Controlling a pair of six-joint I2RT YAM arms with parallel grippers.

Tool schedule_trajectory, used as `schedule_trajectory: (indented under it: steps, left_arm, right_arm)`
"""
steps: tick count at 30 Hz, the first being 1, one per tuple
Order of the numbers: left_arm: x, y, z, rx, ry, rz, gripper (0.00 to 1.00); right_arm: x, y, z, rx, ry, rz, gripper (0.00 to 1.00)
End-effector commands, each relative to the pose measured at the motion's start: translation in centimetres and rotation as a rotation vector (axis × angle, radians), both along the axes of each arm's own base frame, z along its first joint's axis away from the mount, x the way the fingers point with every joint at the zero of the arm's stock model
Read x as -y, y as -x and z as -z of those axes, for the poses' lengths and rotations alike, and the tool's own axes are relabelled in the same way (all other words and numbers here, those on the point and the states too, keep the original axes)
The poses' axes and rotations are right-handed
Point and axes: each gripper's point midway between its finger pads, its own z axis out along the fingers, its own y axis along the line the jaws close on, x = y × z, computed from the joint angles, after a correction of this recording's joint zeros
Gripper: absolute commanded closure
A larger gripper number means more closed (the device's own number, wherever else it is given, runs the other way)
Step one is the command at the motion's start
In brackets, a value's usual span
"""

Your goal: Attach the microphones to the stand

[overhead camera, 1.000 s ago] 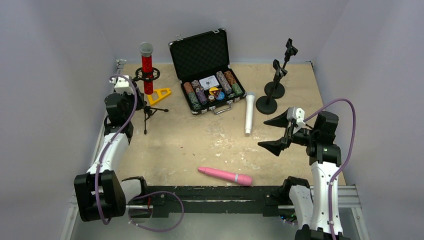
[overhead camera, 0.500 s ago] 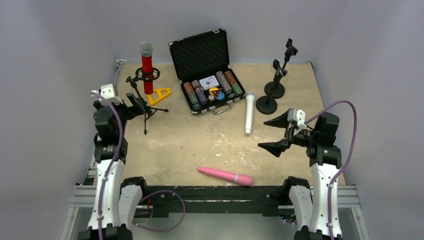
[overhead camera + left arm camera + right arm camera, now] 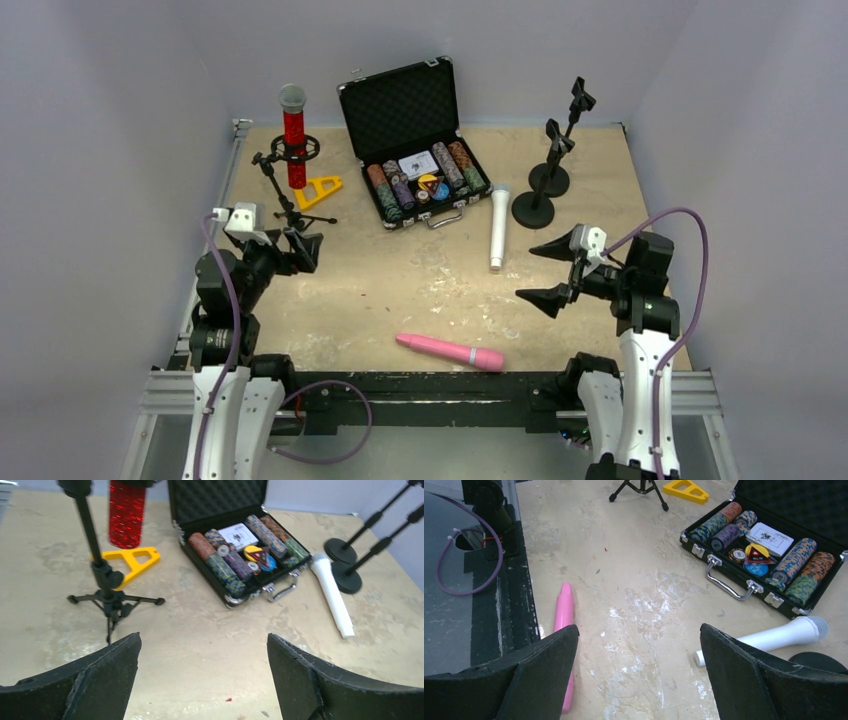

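A glittery red microphone [image 3: 293,135] with a silver mesh head stands upright in the ring of a black tripod stand [image 3: 283,200] at the back left; its red body [image 3: 126,512] also shows in the left wrist view. A white microphone [image 3: 498,226] lies beside two black round-base stands [image 3: 540,190]. Near the front edge a pink microphone [image 3: 450,352] lies flat. My left gripper [image 3: 302,250] hangs open in front of the tripod [image 3: 107,592], holding nothing. At mid right my right gripper [image 3: 535,270] is open and empty, between the pink microphone [image 3: 564,615] and the white microphone [image 3: 774,637].
An open black case of poker chips [image 3: 420,175] sits at the back centre. A yellow triangular piece [image 3: 318,188] lies by the tripod's legs. Grey walls close in the table on the left, the back and the right. A black rail [image 3: 430,385] runs along the near edge.
My left gripper has opened, let go at the tripod stand, and drawn back toward the near side and slightly right. The right arm has barely shifted.
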Motion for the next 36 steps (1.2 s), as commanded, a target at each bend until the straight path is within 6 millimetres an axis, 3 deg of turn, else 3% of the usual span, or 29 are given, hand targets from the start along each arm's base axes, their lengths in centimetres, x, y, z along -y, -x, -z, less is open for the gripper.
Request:
schedule_trajectory:
  steps: [1,9,15,36]
  left_arm:
    - [2.7,1.5,0.5,0.004,0.007,0.129,0.01]
    - [4.4,1.9,0.0,0.025,0.034,0.212,0.01]
    - [5.0,2.2,-0.2,0.039,0.056,0.244,0.01]
    - [5.5,2.4,-0.5,0.052,0.065,0.27,0.01]
  right_arm:
    - [0.6,-0.4,0.5,-0.001,0.045,0.032,0.05]
    - [1.8,-1.8,-0.3,-0.075,0.115,0.081,0.05]
    - [2.7,-2.9,-0.6,-0.032,0.18,0.132,0.05]
    - [5.3,-6.4,-2.3,-0.01,0.257,0.299,0.05]
